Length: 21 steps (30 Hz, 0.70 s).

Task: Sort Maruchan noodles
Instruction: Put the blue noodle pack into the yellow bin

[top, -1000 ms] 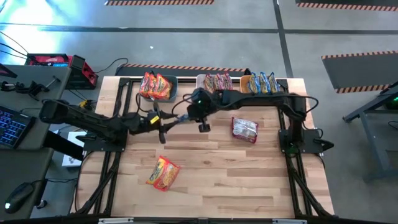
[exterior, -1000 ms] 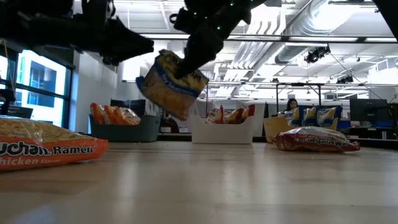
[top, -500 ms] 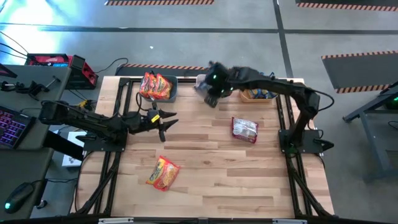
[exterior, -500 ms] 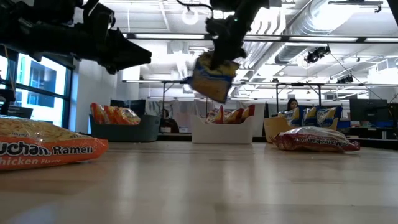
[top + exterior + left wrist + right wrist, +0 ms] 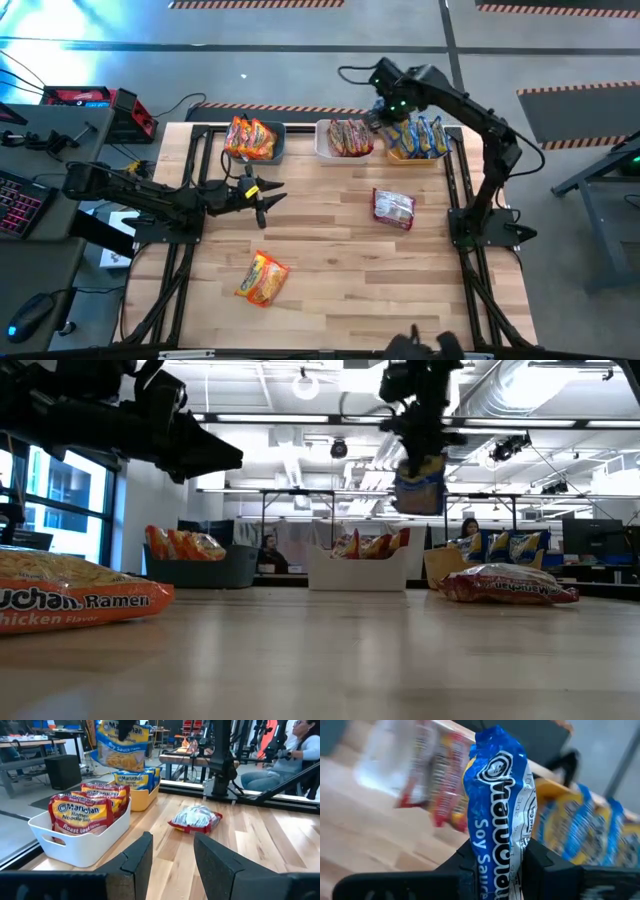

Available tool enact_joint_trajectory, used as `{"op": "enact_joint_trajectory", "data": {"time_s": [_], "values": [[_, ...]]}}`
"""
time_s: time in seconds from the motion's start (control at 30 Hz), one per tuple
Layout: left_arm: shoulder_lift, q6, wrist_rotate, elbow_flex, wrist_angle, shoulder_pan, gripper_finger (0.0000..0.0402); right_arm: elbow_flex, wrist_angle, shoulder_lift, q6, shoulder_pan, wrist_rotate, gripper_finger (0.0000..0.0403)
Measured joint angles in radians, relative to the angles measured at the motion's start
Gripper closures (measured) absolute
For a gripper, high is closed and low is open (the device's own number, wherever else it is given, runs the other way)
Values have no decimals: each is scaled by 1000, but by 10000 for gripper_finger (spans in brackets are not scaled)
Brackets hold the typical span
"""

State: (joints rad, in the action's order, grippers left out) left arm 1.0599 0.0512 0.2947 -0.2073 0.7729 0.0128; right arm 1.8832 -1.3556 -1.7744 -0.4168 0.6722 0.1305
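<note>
A yellow-blue Maruchan packet (image 5: 499, 805) hangs in the air in my right gripper (image 5: 384, 113), which is shut on it above the far edge, between the white bin (image 5: 323, 146) and the orange bin (image 5: 396, 155). The low view shows this packet (image 5: 418, 484) well above the bins. A white-maroon packet (image 5: 393, 208) lies flat at the table's right middle. An orange-red packet (image 5: 262, 278) lies flat near the front left. My left gripper (image 5: 264, 194) hovers open and level at the left middle, holding nothing. My right gripper pinches the yellow-blue packet's end (image 5: 496, 862) between its two fingers, one on each flat face. The fingers come from above, slanting steeply down. The packet hangs below them, lifted clear of table and bins, its blue "Soy Sauce" face showing in the right wrist view.
A dark-blue bin (image 5: 280, 148) with orange-red packets stands at the far left; the white bin holds white-maroon packets, the orange bin yellow-blue ones. Bare wood lies in the table's middle. A person (image 5: 295, 750) sits beyond the table's right edge.
My right gripper has swung from above the table's middle toward the far right, rising and rolling its wrist, with the yellow-blue packet still in it. The packet now hangs near the white and orange bins.
</note>
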Motion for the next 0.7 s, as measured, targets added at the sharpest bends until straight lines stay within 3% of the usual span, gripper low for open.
{"op": "enact_joint_trajectory", "data": {"time_s": [0.27,0.7], "values": [[0,18,0,0,-13,0,268,-161,-5,-1,-46,143,-7,338],[0,26,0,0,-20,0,268,-362,236,-2,-81,251,-94,339]]}}
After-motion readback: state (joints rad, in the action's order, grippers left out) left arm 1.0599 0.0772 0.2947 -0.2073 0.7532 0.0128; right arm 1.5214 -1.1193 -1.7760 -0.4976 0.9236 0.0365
